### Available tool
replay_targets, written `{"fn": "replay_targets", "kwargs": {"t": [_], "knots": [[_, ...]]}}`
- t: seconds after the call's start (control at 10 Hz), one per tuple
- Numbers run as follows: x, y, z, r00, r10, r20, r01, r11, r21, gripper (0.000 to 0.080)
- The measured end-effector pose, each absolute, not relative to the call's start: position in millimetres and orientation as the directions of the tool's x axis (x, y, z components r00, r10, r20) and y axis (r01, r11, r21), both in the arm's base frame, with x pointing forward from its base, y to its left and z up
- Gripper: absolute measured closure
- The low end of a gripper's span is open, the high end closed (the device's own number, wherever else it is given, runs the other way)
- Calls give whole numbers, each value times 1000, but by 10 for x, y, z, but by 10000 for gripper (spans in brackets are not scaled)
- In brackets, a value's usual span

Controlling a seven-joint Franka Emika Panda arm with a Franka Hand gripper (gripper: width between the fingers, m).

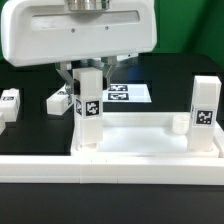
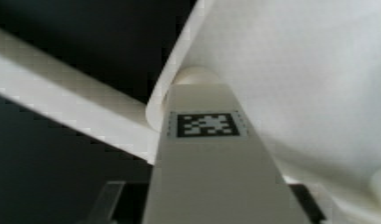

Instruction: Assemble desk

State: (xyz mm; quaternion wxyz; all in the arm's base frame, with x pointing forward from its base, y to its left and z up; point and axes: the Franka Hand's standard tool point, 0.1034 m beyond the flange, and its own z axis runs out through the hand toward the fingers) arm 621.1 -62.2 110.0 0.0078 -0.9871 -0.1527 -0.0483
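Tagged white leg point(image 2: 208, 165), desk top point(image 2: 302, 100) beside it, black table point(image 2: 36, 150)

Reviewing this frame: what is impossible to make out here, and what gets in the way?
- Lower end of the held leg: in the exterior view it is white against the white desk top, so seating cannot be told.
- Marker board: exterior view, partly covered by the hand and the held leg.
- Loose leg: cut off by the exterior view's left edge.
- Tag: wrist view, too blurred to read.

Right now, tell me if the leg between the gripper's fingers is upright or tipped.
Upright. The leg stands vertical in the gripper, its lower end at the desk top's corner.
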Motion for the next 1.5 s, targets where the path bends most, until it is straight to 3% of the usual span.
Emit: {"fn": "replay_targets", "kwargs": {"t": [0.5, 1.0, 1.1, 1.2, 1.3, 1.4, 1.5], "knots": [[6220, -621, 1088, 968, -241, 75, -237, -970, -57, 509], [6243, -596, 1088, 846, -530, 57, -525, -847, -80, 509], [6243, -596, 1087, 844, -534, 56, -529, -845, -80, 452], [6242, -594, 1085, 857, -513, 58, -508, -858, -79, 316], [6242, -591, 1085, 870, -489, 60, -484, -871, -77, 316], [6243, -585, 1085, 880, -472, 61, -467, -881, -76, 187], [6244, -563, 1085, 913, -402, 66, -398, -915, -70, 161]]}}
